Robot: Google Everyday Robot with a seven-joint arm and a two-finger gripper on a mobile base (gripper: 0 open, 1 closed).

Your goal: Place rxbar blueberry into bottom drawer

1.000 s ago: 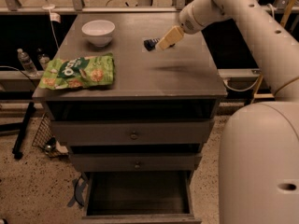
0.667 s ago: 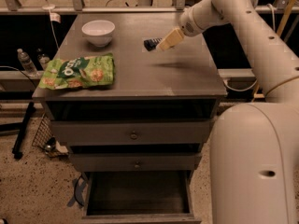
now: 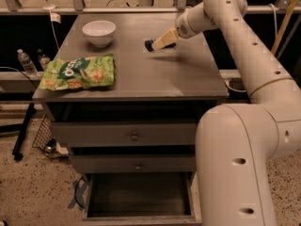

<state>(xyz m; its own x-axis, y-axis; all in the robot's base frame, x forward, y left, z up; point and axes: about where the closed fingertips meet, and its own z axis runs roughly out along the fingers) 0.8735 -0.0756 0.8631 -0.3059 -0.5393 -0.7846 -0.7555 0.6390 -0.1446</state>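
Note:
My gripper hangs over the back middle of the grey cabinet's top, its tan fingers pointing left. It is open over the rxbar blueberry, a small dark bar lying below the fingertips, and hangs a little above the surface with its shadow to the right below. The bottom drawer is pulled open at the foot of the cabinet and its dark inside holds nothing that I can see. The two knobbed drawers above it are shut.
A large green chip bag lies on the top's front left. A white bowl stands at the back left. My arm's big white links fill the right side. Bottles stand left of the cabinet.
The gripper has stayed almost in place over the cabinet's top. The arm's lower links have shifted slightly left in view.

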